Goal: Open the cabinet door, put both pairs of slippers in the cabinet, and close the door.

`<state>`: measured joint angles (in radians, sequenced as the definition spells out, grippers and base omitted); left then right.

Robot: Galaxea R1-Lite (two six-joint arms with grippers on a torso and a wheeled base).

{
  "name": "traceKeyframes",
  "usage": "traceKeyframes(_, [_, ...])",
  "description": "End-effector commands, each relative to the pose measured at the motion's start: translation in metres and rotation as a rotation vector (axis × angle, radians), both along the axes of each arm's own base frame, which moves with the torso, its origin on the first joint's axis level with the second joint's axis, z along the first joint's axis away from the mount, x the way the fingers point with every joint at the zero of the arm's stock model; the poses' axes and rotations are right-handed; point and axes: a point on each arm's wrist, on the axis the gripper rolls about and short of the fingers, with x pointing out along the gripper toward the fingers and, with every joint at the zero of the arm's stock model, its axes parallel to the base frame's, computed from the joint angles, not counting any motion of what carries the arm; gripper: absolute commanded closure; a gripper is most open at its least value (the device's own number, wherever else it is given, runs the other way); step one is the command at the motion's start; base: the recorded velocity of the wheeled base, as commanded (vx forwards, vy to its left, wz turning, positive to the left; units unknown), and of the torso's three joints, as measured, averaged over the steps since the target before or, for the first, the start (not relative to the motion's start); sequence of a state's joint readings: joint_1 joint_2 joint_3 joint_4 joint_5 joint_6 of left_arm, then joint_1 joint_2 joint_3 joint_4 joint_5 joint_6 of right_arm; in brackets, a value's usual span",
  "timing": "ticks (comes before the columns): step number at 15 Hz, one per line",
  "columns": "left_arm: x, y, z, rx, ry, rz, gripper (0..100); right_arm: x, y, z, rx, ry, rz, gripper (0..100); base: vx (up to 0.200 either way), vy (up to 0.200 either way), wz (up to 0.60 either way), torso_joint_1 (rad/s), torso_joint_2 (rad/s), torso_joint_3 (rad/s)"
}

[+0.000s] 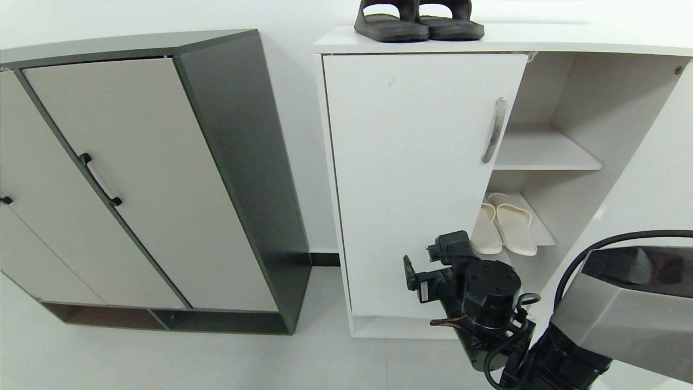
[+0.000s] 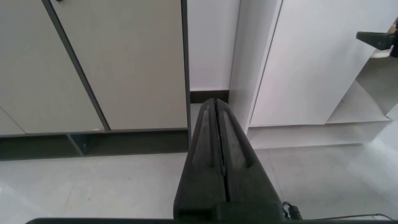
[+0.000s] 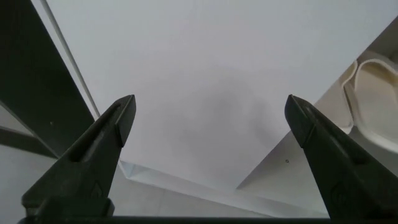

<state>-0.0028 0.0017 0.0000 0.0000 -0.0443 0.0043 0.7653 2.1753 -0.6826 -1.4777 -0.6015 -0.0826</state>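
Cream foam slippers [image 1: 503, 227] lie on the white cabinet's [image 1: 541, 40] lower shelf [image 1: 543, 234]; black rubber slippers [image 1: 418, 23] sit on its top. The right gripper [image 3: 208, 109], jaws wide and empty, should rise clear of the closed door [image 1: 417, 179]; the left gripper's [image 2: 216, 104] jaws are pressed together, empty.

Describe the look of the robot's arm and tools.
The right arm has black round-capped joints, looping black cables, and a grey angular shell with a glossy dark panel. The right tool has two black, tapering, pointed fingers. The left tool is black, long and narrow, with lengthwise grooves.
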Motion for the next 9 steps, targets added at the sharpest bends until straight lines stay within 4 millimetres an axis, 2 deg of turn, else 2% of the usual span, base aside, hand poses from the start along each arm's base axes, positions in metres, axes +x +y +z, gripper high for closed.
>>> traceKeyframes(1, [0.0001, 0.0000, 0.0000, 0.000, 0.001, -0.001, 100, 0.0007, 0.0000, -0.0020, -0.004, 0.003, -0.001, 0, 0.000, 0.000, 0.00, 0.012, -0.21, -0.305])
traceKeyframes(3, [0.0001, 0.0000, 0.0000, 0.000, 0.001, -0.001, 100, 0.0003, 0.0004, -0.0020, -0.004, 0.003, 0.000, 0, 0.000, 0.000, 0.00, 0.031, -0.21, -0.359])
traceKeyframes(9, [0.0001, 0.0000, 0.0000, 0.000, 0.001, -0.001, 100, 0.0003, 0.0004, -0.0020, -0.004, 0.003, 0.000, 0, 0.000, 0.000, 0.00, 0.090, -0.51, -0.352])
